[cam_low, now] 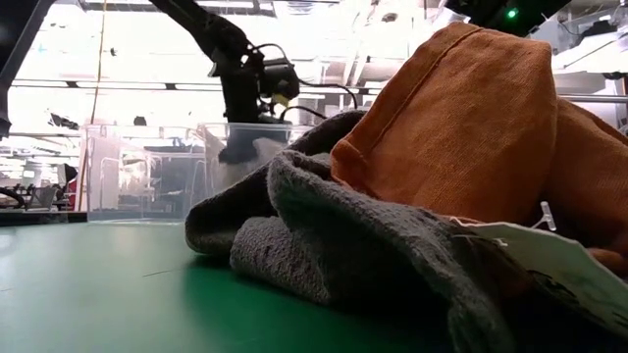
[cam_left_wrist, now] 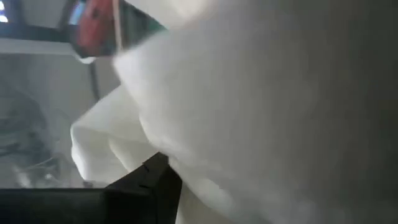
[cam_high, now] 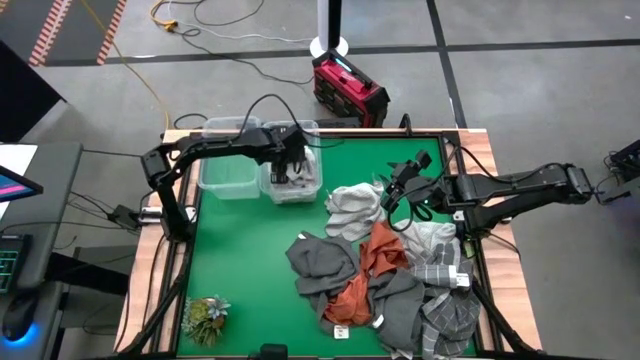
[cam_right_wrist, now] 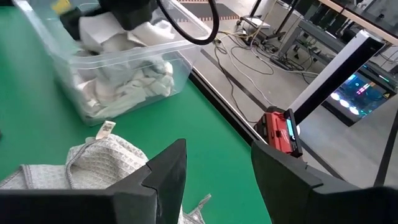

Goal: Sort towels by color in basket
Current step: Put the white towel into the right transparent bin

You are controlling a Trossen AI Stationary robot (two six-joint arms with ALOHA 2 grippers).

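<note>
My left gripper (cam_high: 288,165) is down in the right-hand one of two clear bins (cam_high: 300,187) at the table's far left, half open at a white towel (cam_left_wrist: 249,106) that fills the left wrist view. More white towels (cam_right_wrist: 121,84) lie in that bin. My right gripper (cam_right_wrist: 217,180) hovers open over the green table, right of a white waffle towel (cam_high: 355,205) and touching nothing. Dark grey (cam_high: 320,260), rust-orange (cam_high: 385,250) and grey plaid (cam_high: 445,272) towels lie heaped on the table's near right. The white towel lies bunched against one dark finger (cam_left_wrist: 149,186) of my left gripper; the cloth (cam_left_wrist: 186,180) hides the other finger and the place of contact. The fingers point down into the bin from above.
An empty clear bin (cam_high: 228,172) stands left of the filled one. A small green plant (cam_high: 205,315) sits at the near left corner. Bare green table (cam_high: 250,260) lies between bins and heap. In the low view the orange towel (cam_low: 461,108) and a grey one (cam_low: 324,226) block the right.
</note>
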